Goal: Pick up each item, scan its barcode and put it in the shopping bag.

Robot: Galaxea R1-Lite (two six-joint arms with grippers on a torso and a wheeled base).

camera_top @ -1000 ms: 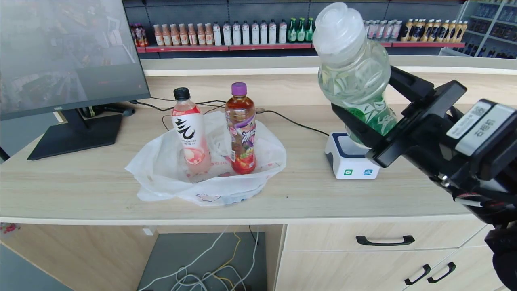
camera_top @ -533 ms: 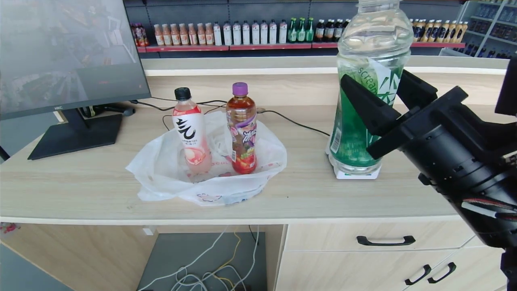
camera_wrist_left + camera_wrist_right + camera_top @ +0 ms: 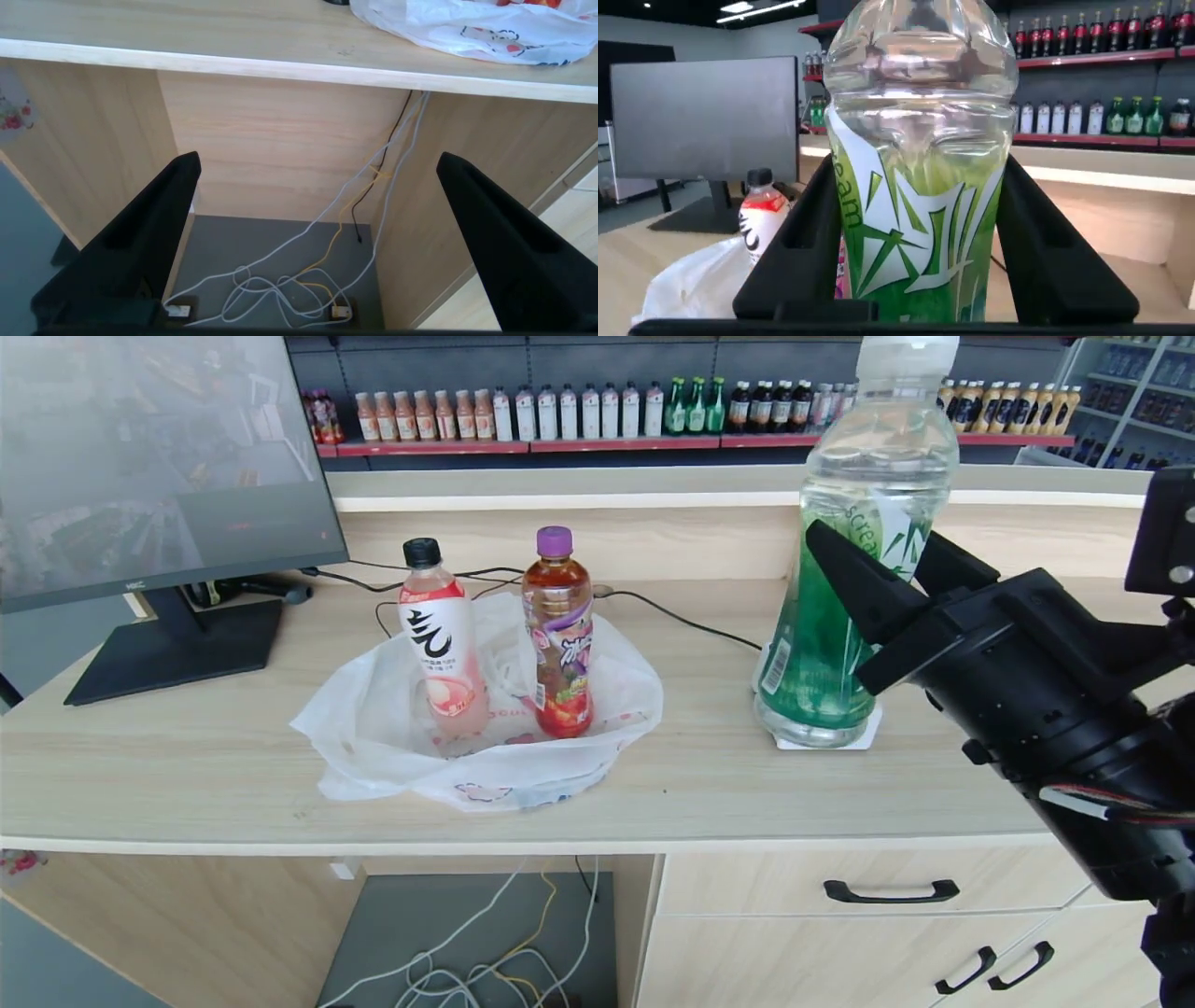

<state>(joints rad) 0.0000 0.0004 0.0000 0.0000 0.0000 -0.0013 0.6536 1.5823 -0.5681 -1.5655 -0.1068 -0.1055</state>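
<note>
- Evidently the right claw (image 3: 868,537) is clenched on the green-labelled bottle (image 3: 845,616), one finger on each side of the label. It holds the bottle upright with its base at the white scanner (image 3: 866,739); whether base and scanner touch, I cannot tell.
- That position reads as the scanning step, with the bottle brought to the scanner so its barcode (image 3: 775,667) can be read. The barcode is a small white patch low on the label and faces sideways toward the bag, so a turn may be needed.
- Gripping at mid-label looks meant to steady the liquid-filled body and leave the base free.
- The shopping bag (image 3: 373,728) lies open on the bench (image 3: 187,775), its rim slumped wide, apart from the scanner on the robot's left.
- Inside it two bottles stand upright and close together: a pink bottle (image 3: 439,644) with a black cap and a reddish bottle (image 3: 557,635) with a purple cap.
- By my judgement two items are bagged and the green one remains.
- The left claw (image 3: 318,161) is released, fingers spread wide, and is held a little above bench height before a recess with loose cables (image 3: 308,280).
</note>
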